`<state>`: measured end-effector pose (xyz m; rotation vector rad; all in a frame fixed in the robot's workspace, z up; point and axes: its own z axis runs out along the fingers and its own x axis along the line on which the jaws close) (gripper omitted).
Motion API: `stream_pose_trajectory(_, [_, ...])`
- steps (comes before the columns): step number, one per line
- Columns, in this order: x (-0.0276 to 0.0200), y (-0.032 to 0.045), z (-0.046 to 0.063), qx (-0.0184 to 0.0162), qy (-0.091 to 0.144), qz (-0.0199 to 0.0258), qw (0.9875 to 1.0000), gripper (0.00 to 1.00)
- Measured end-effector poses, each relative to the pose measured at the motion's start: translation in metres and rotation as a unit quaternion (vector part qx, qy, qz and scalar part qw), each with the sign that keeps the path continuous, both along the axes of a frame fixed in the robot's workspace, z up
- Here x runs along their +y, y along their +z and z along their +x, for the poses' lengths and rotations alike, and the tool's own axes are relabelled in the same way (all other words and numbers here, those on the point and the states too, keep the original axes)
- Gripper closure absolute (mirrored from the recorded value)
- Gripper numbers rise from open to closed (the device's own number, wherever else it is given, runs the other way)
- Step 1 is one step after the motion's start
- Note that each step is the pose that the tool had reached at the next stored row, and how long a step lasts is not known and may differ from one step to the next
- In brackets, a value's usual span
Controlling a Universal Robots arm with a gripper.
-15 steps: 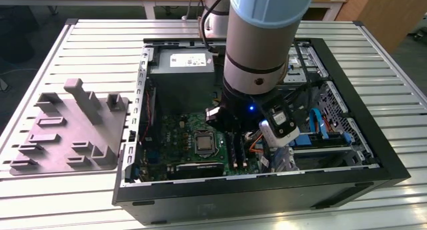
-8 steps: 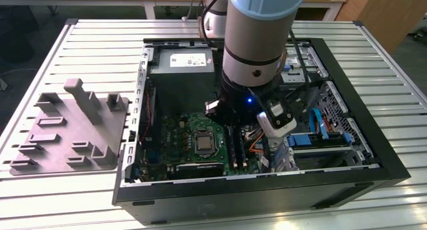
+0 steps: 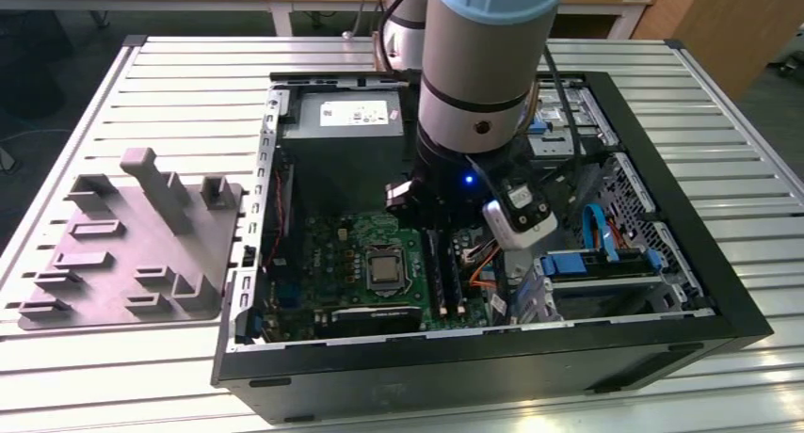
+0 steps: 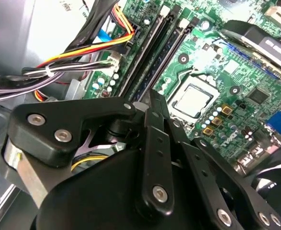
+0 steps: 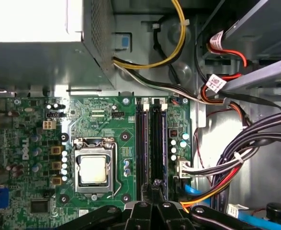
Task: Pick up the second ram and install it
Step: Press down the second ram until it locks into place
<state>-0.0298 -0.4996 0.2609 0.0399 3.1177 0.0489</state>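
Two black slot rails run side by side on the green motherboard (image 5: 106,115). In the one nearer to the silver processor socket (image 5: 93,170) stands a long, narrow dark strip with a bluish board face. It looks like the second ram (image 5: 158,143), also seen in the second wrist view as the ram (image 4: 157,60) and in the exterior view as the ram (image 3: 450,273). My gripper (image 5: 154,186) hangs over the middle of these slots with its fingers together. I cannot tell whether the tips touch the ram. The gripper (image 4: 147,96) shows its black linkage in the second wrist view.
The open computer case (image 3: 703,226) rests on a slatted metal table. A power supply (image 3: 342,122) fills its far end. Bundled cables (image 5: 236,163) and drive bays (image 3: 603,264) crowd the side beside the slots. A grey fixture plate (image 3: 138,245) lies at the exterior view's left.
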Motion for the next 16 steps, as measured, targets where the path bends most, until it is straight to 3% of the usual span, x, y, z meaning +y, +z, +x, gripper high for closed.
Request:
stream_pose_trajectory(5, [0.0003,0.0076,0.0,0.0,0.0,0.0,1.0,0.9])
stream_pose_trajectory(16, [0.0003,0.0077,0.0,0.0,0.0,0.0,1.0,0.9])
